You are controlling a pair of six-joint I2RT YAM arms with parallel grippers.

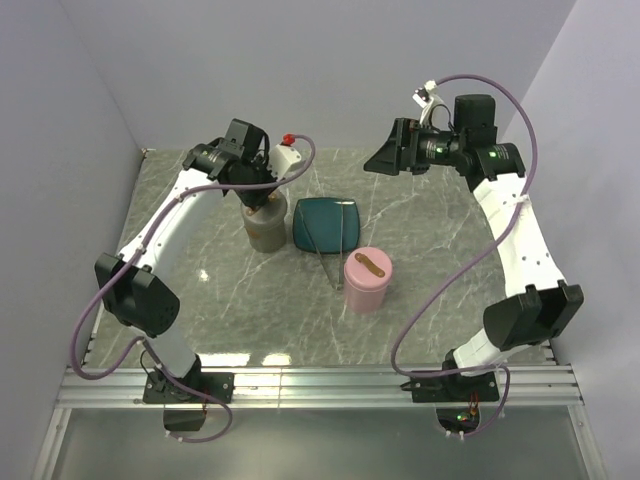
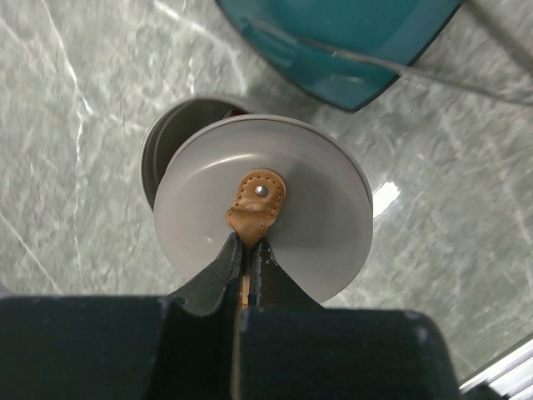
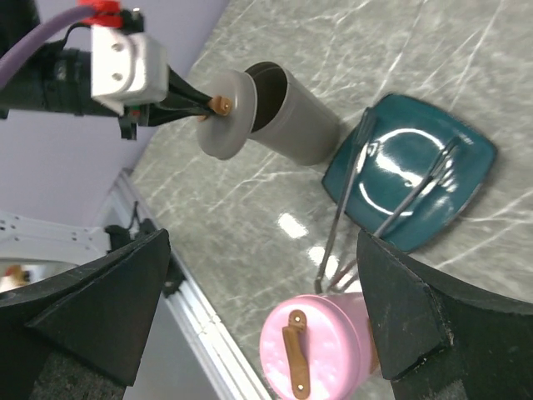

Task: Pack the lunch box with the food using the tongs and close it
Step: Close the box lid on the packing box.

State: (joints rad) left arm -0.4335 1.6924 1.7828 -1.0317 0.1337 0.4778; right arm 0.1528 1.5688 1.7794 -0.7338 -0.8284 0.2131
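Observation:
My left gripper [image 2: 247, 246] is shut on the brown leather tab [image 2: 256, 204] of a grey round lid [image 2: 316, 217]. It holds the lid tilted just above and beside the mouth of the open grey lunch box [image 2: 171, 137], a cylinder standing left of the teal plate [image 1: 325, 222]. The silver tongs [image 1: 335, 250] lie across the plate, their joined end toward the pink container. My right gripper [image 3: 266, 308] is open and empty, raised high over the back right of the table [image 1: 378, 158]. A bit of the food shows inside the lunch box, past the lid's edge.
A pink cylindrical container [image 1: 368, 280] with its lid on and a brown strap stands in front of the plate, touching the tongs' joined end. A metal rail [image 1: 320, 380] runs along the near table edge. Walls enclose the left, back and right.

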